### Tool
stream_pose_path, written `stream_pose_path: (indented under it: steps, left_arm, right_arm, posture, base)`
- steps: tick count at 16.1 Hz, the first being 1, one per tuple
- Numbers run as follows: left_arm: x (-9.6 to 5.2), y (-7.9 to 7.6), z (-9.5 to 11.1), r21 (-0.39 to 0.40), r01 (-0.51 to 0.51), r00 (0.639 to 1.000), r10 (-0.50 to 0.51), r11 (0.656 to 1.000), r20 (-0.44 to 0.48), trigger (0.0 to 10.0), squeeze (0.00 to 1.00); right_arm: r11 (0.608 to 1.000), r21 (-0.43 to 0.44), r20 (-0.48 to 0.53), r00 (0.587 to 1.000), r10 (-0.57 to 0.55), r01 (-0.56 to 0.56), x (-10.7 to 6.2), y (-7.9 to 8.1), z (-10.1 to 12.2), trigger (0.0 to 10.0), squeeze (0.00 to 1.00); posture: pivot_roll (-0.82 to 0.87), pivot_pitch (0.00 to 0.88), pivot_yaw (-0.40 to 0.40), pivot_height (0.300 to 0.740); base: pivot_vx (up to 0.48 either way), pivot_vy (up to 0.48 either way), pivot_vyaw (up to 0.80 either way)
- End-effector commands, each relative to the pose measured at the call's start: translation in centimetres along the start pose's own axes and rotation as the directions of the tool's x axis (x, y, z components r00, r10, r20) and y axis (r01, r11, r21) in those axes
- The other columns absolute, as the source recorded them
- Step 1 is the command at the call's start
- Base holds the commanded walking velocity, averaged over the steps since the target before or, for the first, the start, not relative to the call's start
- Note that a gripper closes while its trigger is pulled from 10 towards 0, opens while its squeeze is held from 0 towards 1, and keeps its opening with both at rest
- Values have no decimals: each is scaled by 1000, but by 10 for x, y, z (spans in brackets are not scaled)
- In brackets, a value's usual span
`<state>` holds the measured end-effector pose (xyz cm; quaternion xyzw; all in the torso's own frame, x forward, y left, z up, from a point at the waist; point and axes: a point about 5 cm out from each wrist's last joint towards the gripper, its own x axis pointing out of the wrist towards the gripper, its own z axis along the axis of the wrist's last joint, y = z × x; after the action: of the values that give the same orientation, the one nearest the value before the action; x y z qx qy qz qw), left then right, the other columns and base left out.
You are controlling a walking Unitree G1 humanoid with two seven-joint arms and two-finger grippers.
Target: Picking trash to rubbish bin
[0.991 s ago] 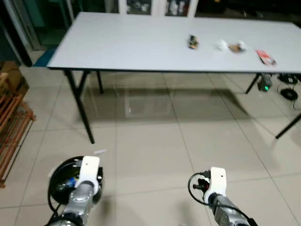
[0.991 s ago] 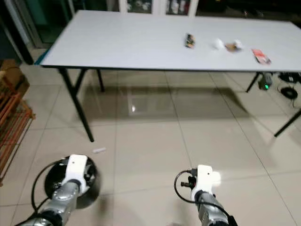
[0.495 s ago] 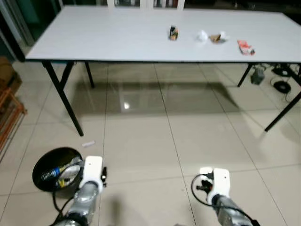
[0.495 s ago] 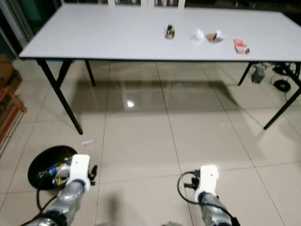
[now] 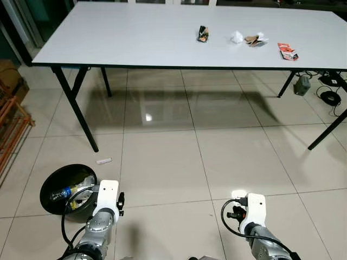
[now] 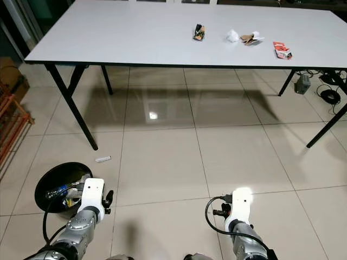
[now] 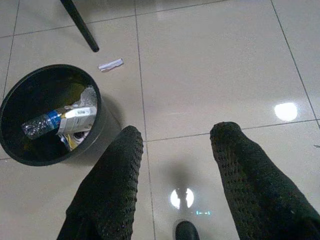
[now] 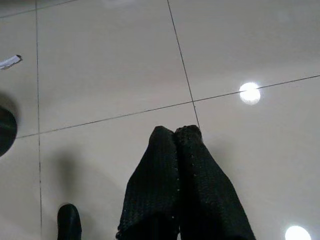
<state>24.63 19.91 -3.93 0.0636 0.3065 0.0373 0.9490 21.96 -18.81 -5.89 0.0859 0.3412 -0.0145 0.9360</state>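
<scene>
One black bin (image 7: 30, 145) holds a bottle (image 7: 42, 122); left claw (image 7: 175, 145) gapes, right claw (image 8: 175, 137) pressed together.

black bin (image 5: 54, 187), white table (image 5: 135, 38), beige floor (image 5: 162, 157)

Glossy pale floor tiles (image 5: 162, 162) are spreading across the room, mirroring ceiling lights as bright spots; a long white worktop (image 5: 135, 38) is standing on black legs (image 5: 76, 108), casting a shadow beneath. An orange wooden rack (image 5: 11, 130) is sitting at the left edge; cables and a plug (image 5: 320, 89) are lying under the worktop's right end.
</scene>
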Motion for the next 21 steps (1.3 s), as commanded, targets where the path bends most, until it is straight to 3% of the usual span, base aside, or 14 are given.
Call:
stream_pose_path:
  steps: [1,6,8,9,12,13,15,17,18,21]
  left_arm:
    - [1,0,3,-1,-3,1000,3,1000,2,10000,0]
    - [3,-1,9,3,0,1000,0,1000,29,10000,0]
    - [7,-4,36,13,16,988,-17,1000,153,10000,0]
    - [7,-4,40,1,21,982,-21,1000,186,10000,0]
    - [9,-8,79,-4,23,937,-20,1000,348,10000,0]
    - [7,-12,108,10,27,888,-28,1000,459,10000,0]
    - [5,-15,125,28,25,849,-37,999,527,10000,0]
    - [-8,-13,170,10,7,717,-12,1000,697,10000,0]
    - [-15,-10,187,-16,-3,665,14,1000,747,10000,0]
    - [-22,-14,206,-6,-3,615,7,1000,789,10000,0]
  right_arm:
    - [1000,16,6,1000,-11,11,0,-2,2,10000,0]
    - [1000,12,50,999,-7,7,3,2,12,10000,0]
    - [1000,-11,194,981,11,-9,9,8,45,10000,0]
    - [1000,-12,251,968,19,-17,10,10,59,10000,0]
    - [1000,4,445,895,18,-22,10,16,109,10000,0]
    - [1000,-8,572,820,20,-19,5,20,145,10000,0]
    - [1000,-23,644,764,29,-18,0,23,166,10000,0]
    - [999,-37,788,614,40,-18,-19,30,212,10000,0]
    - [999,-36,823,566,46,-29,-27,34,224,10000,0]
    - [997,-58,849,522,80,-57,-36,47,236,10000,0]
  posture:
    - [-34,90,-37,740]
    - [-34,65,-29,740]
    - [-37,50,-28,740]
    - [-38,43,-26,740]
    - [-37,32,-23,740]
    - [-41,21,-19,740]
    - [-44,15,-17,740]
    - [-45,7,-11,740]
    - [-44,6,-11,740]
    - [-43,10,-11,740]
  base:
    - [0,0,0]
    - [0,0,0]
    - [0,0,0]
    - [0,0,0]
    - [0,0,0]
    - [0,0,0]
    - [0,0,0]
    - [0,0,0]
    - [0,0,0]
    - [0,0,0]
